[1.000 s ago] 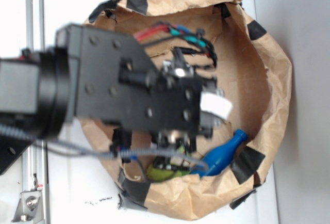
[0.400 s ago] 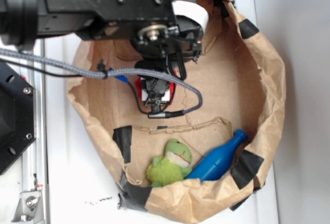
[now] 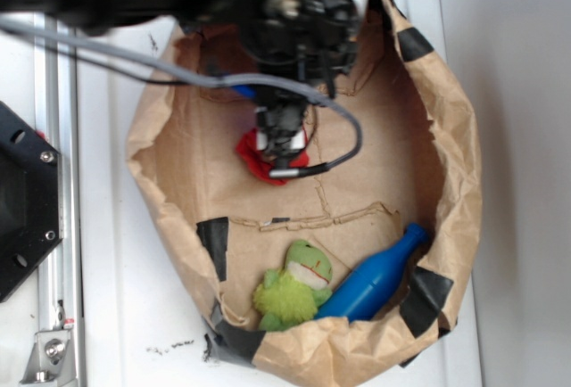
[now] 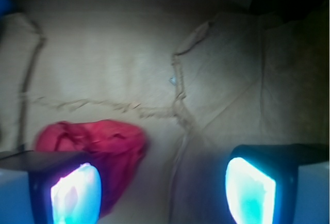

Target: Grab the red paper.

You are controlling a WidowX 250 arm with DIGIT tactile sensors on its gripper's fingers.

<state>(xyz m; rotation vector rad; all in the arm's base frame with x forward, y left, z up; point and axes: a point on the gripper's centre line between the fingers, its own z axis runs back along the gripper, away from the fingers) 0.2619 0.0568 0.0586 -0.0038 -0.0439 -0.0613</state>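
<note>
Near the bag's (image 3: 464,146) far wall, the gripper (image 3: 284,142) covers most of the red paper (image 3: 254,155). Its fingers (image 4: 77,193) are spread apart, one overlapping the paper's edge. Frog (image 3: 293,284) and bottle (image 3: 375,278) crowd the near wall, leaving the floor between bare.

A brown paper bag (image 3: 464,164) is laid open on a white surface (image 3: 517,66), its rim patched with black tape (image 3: 426,296). Inside, near the lower rim, a green plush frog (image 3: 290,287) is seen – just beside it, touching, a blue bottle (image 3: 375,275) is laid on its side – neck pointed toward the right wall
</note>
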